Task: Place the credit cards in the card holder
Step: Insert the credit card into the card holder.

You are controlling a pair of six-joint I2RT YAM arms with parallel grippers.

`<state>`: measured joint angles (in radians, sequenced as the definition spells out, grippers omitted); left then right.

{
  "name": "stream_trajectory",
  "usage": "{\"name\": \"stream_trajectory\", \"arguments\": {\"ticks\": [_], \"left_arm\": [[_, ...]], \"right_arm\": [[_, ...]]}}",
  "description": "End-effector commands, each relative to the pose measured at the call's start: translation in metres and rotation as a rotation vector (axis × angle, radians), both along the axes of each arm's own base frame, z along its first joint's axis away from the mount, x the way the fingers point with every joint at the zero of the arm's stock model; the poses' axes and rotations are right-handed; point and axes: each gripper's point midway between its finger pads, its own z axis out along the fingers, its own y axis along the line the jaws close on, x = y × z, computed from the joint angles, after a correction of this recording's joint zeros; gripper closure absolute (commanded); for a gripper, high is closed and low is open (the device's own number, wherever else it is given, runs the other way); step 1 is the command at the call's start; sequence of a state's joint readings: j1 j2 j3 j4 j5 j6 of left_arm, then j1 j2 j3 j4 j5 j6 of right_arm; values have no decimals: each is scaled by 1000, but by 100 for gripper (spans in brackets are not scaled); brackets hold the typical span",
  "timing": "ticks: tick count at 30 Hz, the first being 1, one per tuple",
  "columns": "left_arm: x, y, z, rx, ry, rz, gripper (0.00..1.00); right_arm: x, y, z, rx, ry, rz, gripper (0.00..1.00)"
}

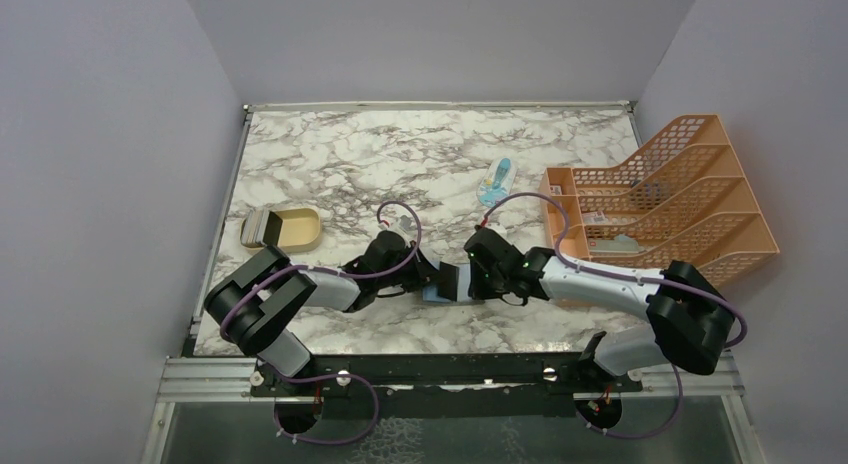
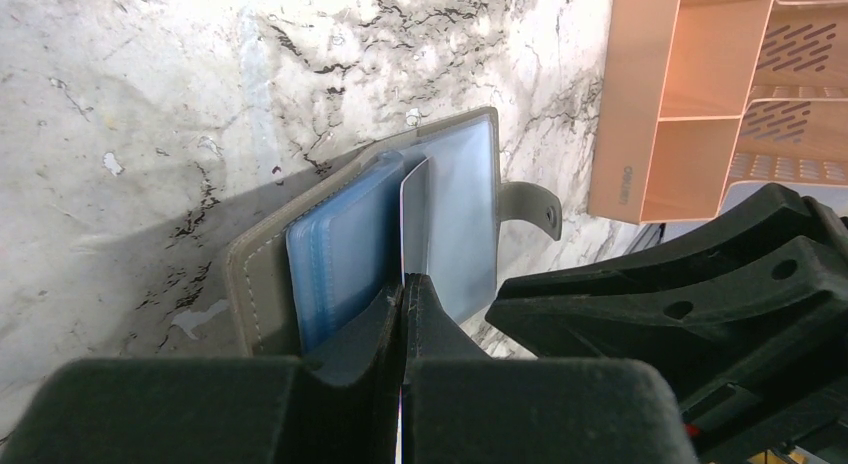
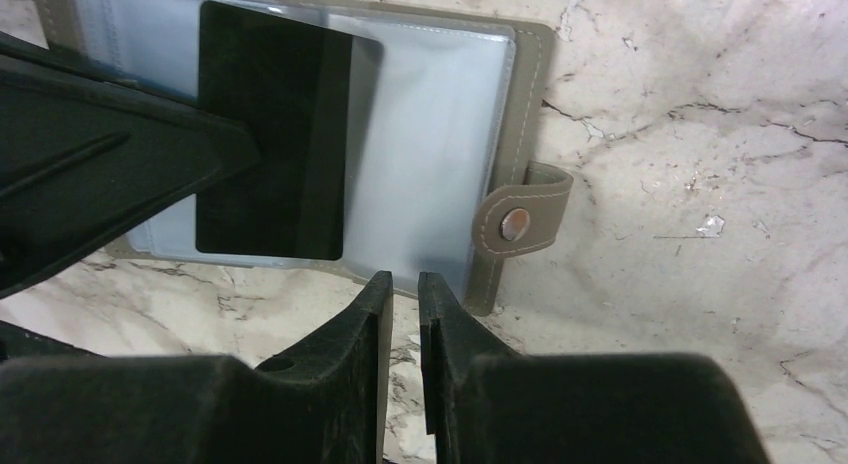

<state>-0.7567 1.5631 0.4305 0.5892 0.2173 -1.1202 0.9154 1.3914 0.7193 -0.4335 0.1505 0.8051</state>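
Note:
The card holder (image 2: 260,274) lies open on the marble, a grey wallet with pale blue pockets (image 2: 345,244) and a tab clasp (image 2: 535,209). My left gripper (image 2: 405,284) is shut on a credit card (image 2: 413,219), seen edge-on and standing in the pocket stack. The right wrist view shows that card (image 3: 270,134) dark-faced, lying over the clear pocket (image 3: 430,144). My right gripper (image 3: 403,281) hovers at the wallet's near edge, its jaws a narrow gap apart with nothing between them. From above, both grippers (image 1: 425,274) (image 1: 470,274) meet over the card holder (image 1: 437,295).
A tan oval tray (image 1: 300,227) sits at the left with a pale stack (image 1: 262,227) in its left compartment. An orange mesh file rack (image 1: 665,199) (image 2: 690,104) stands at the right. A light blue-and-white packet (image 1: 495,181) lies further back.

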Motion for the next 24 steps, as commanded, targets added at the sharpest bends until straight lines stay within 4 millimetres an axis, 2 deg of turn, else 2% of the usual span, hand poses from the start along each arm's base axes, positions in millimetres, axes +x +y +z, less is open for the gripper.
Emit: {"name": "stream_trajectory", "arguments": {"ticks": [1,5,12,19,24], "left_arm": [[-2,6,-9,43,-4,19,100],[-3,4,-12,47,-5,18,100],[-2,4,-12,52,-23,33,100],[-1,5,-11,50,-48,54,100],[-7,-3,-15,50,-45,22,100]], "right_arm": [[5,12,10,29,-10,20,83],[6,12,2,13,-1,14,83],[-5,1,-18,-16,41,-7,83],[-7,-2,-18,-11,41,-14,83],[-5,2,-13,9,29,-9,83]]}}
